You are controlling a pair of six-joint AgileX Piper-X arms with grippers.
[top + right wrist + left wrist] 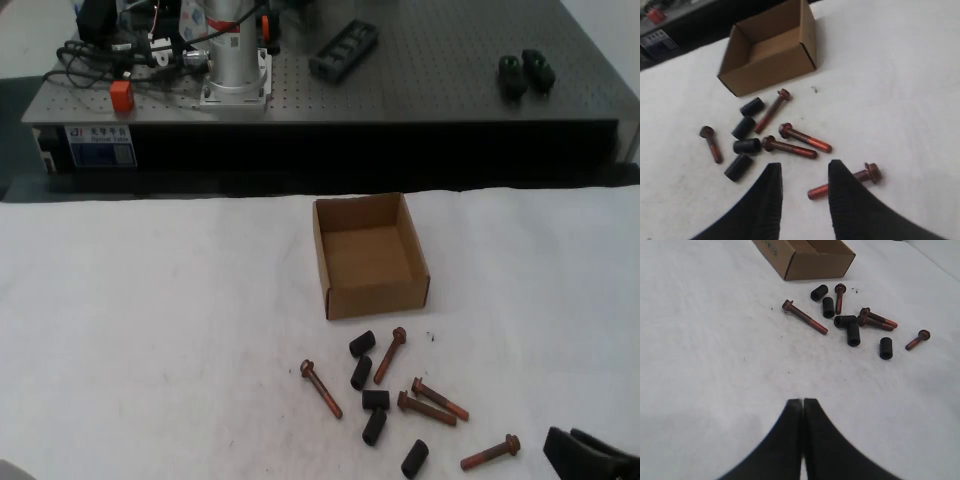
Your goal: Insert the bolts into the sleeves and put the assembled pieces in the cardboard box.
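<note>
My left gripper [803, 402] has its jaws pressed together on nothing. It hangs over bare white cloth [705, 350], well short of the parts. My right gripper [805, 170] has its jaws parted a moderate way with nothing between them, low over the near right end of the scatter. An end bolt [867, 174] lies just beside it. The shank passes behind one finger [850, 200] in the wrist view, and I cannot tell whether they touch.

The parts lie loose on the cloth, just in front of the box [378, 298]. From the left comes a lone bolt [321, 388], apart from the rest. Next are five black sleeves [361, 372], strung in a rough line running towards me. A slanted bolt [390, 355] lies just beside the farthest two. A pair of bolts [427, 408] lies side by side, nearly touching. Every bolt is reddish-brown with a flanged head, and all lie flat, separate from the sleeves.

The box is brown cardboard, upright and open at the top. The scatter sits between it and my right gripper.

Beyond the cloth a dark bench [450, 90] carries an orange block [121, 95], a silver post [235, 60] and a black tray [343, 48].
</note>
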